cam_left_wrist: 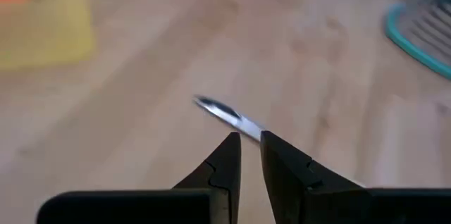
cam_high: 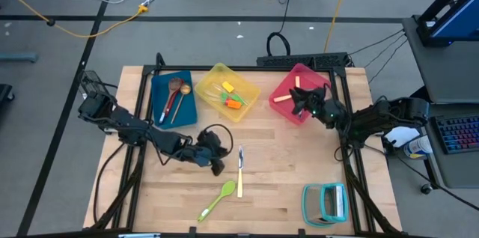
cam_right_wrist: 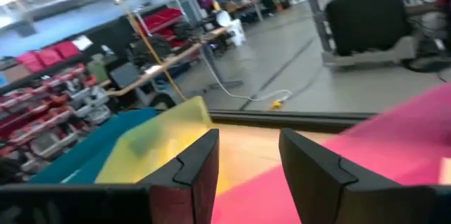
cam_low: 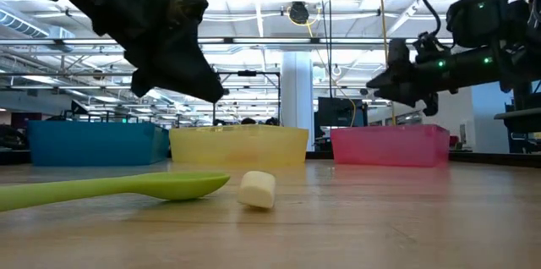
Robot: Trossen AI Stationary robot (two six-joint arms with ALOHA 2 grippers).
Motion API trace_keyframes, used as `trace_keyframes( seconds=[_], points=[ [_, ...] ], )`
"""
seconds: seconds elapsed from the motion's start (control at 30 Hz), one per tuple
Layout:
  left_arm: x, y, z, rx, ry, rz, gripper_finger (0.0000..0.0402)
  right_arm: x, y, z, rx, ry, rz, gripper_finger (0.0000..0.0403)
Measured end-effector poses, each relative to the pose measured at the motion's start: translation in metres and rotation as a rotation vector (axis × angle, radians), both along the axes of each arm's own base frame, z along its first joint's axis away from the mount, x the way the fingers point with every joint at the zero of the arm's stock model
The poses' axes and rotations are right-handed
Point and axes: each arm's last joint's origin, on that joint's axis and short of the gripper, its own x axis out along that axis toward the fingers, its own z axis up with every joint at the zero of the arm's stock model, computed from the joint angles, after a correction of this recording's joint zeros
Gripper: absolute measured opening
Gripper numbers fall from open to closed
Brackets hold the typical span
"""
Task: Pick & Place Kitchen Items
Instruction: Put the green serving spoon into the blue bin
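Note:
A cream-handled knife lies flat on the bare wood mid-table, and its handle end faces the low camera. A lime-green spoon lies beside it toward the near edge. My left gripper hovers above the table just left of the knife's blade. Its fingers stand nearly together with a narrow gap. My right gripper is open and empty, held above the pink bin.
Along the far side stand a blue bin with spoons, a yellow bin with small spatulas, and the pink bin holding two cream-handled utensils. A teal-framed rack sits at the near right corner. Bare wood lies around the knife and spoon.

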Motion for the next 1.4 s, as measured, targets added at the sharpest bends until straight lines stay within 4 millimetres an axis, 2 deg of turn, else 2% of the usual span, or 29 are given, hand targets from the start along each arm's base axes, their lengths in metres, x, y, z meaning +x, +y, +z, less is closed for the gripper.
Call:
trace_keyframes(
  seconds=[0.2,0.4,0.7,0.87,1.1,1.4],
  points=[
    [-0.003,-0.009,0.000,0.007,-0.005,-0.018,0.0058,0.006,0.010,0.011,-0.084,-0.047,0.060,0.0141],
    [-0.003,-0.009,0.000,0.012,-0.007,-0.014,0.0058,0.027,0.022,0.028,-0.181,-0.044,0.146,0.0141],
    [-0.007,-0.022,-0.002,-0.161,0.059,-0.195,0.0058,0.054,0.040,0.045,-0.298,0.050,0.245,0.0141],
    [-0.018,-0.046,-0.002,-0.288,0.103,-0.309,0.0058,0.054,0.039,0.045,-0.304,0.065,0.237,0.0141],
    [-0.035,-0.076,-0.002,-0.356,0.110,-0.304,0.0058,0.054,0.039,0.045,-0.309,0.068,0.235,0.0141],
    [-0.047,-0.091,-0.003,-0.455,0.203,-0.435,0.0058,0.053,0.035,0.047,-0.328,0.064,0.208,0.0141]
  ],
)
